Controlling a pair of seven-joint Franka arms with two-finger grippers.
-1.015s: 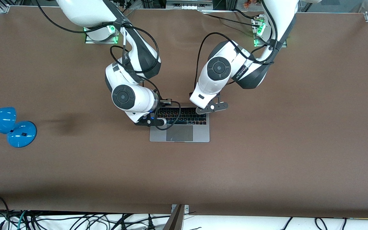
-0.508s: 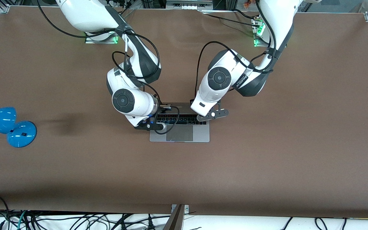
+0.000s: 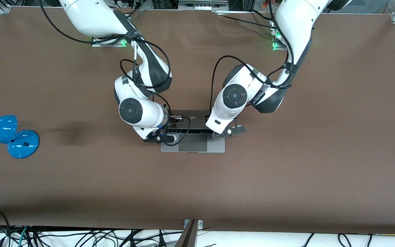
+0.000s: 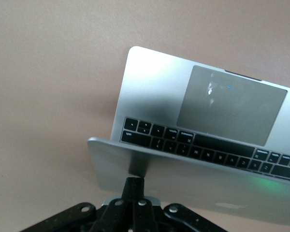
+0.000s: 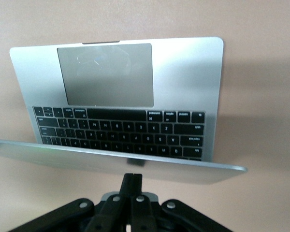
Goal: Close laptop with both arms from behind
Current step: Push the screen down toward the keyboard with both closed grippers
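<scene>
Claws first, front view: right claw (image 3: 166, 127) and left claw (image 3: 218, 126), both clenched, grasping nothing, sit over laptop (image 3: 192, 144) mid-worktop (image 3: 286, 171); lid partly down, bare worktop all round, lamp (image 3: 7, 135) well apart. Left wrist: fingertips (image 4: 134, 182) touch lid's back nr its edge. Right wrist: fingertips (image 5: 131, 178) touch lid (image 5: 111, 162) likewise.

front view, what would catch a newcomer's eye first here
Two white arms reach to mid-table and press a silver laptop, its lid tipped partway down over the keyboard. The left end effector and the right end effector, both shut, push against the back of the lid. A bright blue lamp sits alone at the right arm's end of the table.
</scene>
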